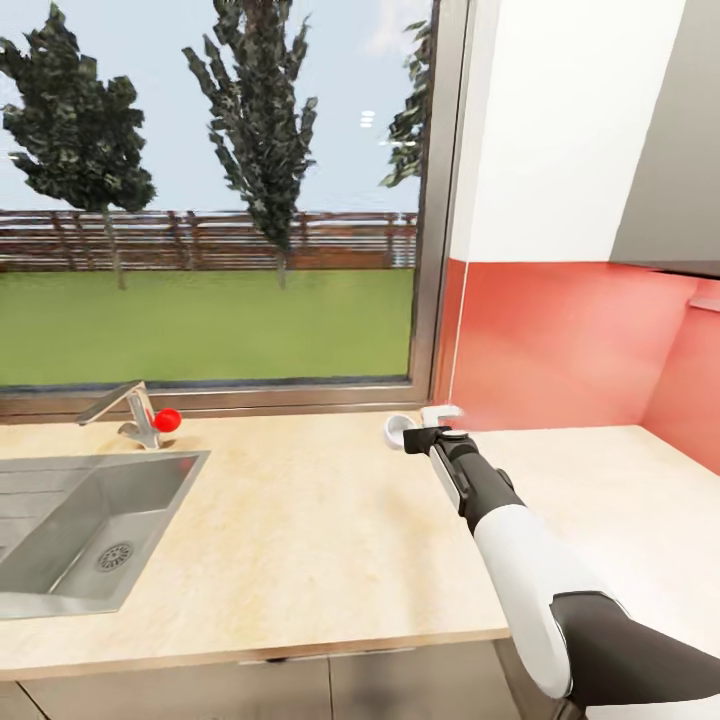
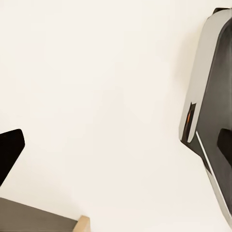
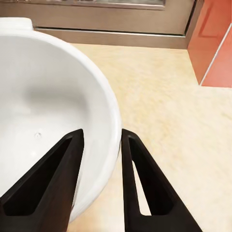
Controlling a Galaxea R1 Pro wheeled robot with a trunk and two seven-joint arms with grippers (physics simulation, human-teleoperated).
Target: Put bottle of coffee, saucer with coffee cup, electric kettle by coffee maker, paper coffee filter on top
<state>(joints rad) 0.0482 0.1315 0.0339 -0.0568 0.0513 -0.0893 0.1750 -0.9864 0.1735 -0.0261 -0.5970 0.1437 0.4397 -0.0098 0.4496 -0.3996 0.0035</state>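
Clearly the right gripper [image 3: 101, 159] pinches the coffee cup [image 3: 48, 106] by its wall, mouth facing the wrist camera.

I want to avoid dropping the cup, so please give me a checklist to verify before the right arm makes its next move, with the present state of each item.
1. Right gripper jaws straddle the coffee cup wall, one finger inside and one outside: ok.
2. Cup held above the countertop or resting on it: cannot tell.
3. Bare countertop around the cup for setting down: ok.
4. Saucer ready under or beside the cup: no.
5. Coffee maker close by as a reference: no.
6. Distance from the sink edge: ok, the cup is well away toward the red wall.
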